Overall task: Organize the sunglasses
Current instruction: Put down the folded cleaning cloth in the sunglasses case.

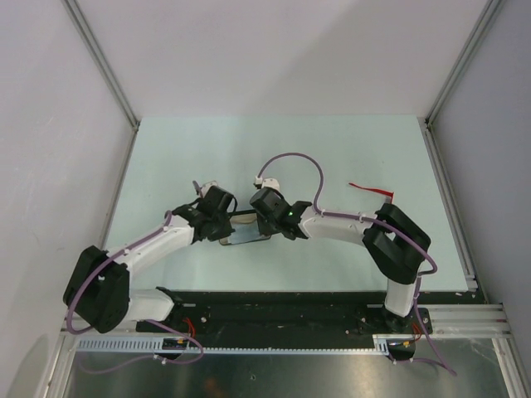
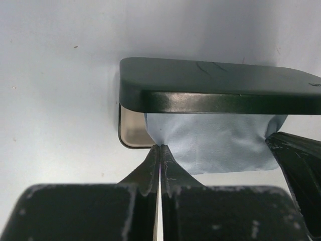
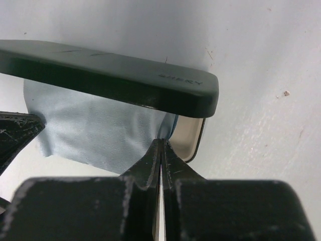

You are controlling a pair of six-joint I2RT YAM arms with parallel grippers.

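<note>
While my left gripper (image 2: 159, 148) and right gripper (image 3: 160, 143) each pinch a corner of the cloth (image 2: 215, 145) at the open case (image 2: 215, 83), I judge little done: the sunglasses (image 1: 365, 187) lie out at its two o'clock.

The table (image 1: 207, 149) is pale, faintly green-white, and bare across the upper half of the overhead frame. Near the middle lies a black oblong case (image 2: 215, 88), its lid raised over a lower shell with a light lining that rests on the surface. A grey-blue cloth (image 2: 210, 143) spills from its open side; I cannot tell whether it touches the table. Well apart, toward the right edge, the red sunglasses (image 1: 362, 186) lie flat. A black mounting plate (image 1: 274, 311) runs along the bottom edge.
</note>
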